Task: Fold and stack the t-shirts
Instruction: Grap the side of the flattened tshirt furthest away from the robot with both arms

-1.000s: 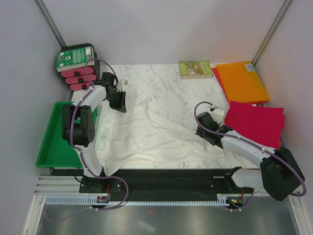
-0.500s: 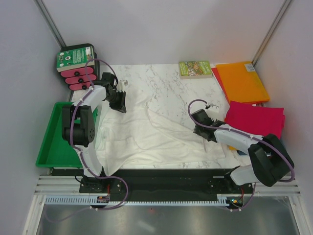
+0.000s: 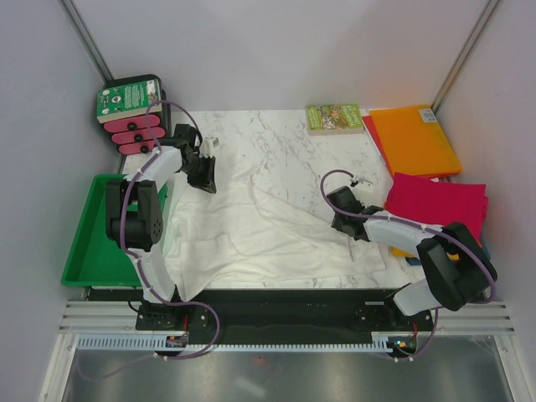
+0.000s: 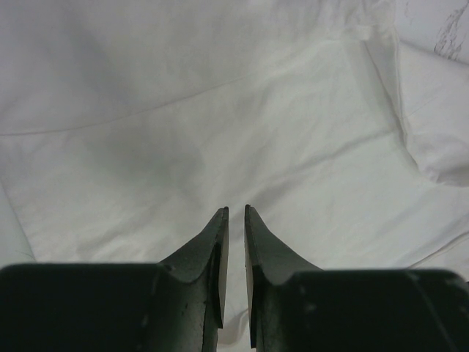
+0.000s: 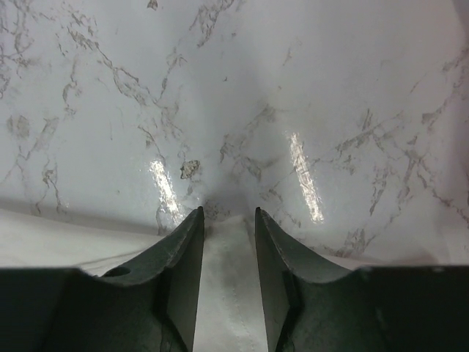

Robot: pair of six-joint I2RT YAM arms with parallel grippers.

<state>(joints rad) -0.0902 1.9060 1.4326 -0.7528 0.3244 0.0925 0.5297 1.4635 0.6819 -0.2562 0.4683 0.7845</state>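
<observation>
Now right gripper (image 5: 229,211) straddles white t-shirt (image 3: 251,226) edge; marble table (image 3: 285,142) stretches beyond.

The left arm (image 3: 146,180) reaches to the far left corner of the white t-shirt (image 3: 251,230). The left gripper (image 4: 236,210) points down, jaws almost together with only a thin slit between. The right arm (image 3: 402,230) lies low toward the shirt's right edge, and the right gripper (image 5: 229,213) has its jaws apart astride that edge.

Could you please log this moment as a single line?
white shirt: spread, rumpled | left gripper: jaws nearly closed over shirt, grip unclear | right gripper: jaws open astride shirt edge | magenta shirt: folded, right side
</observation>
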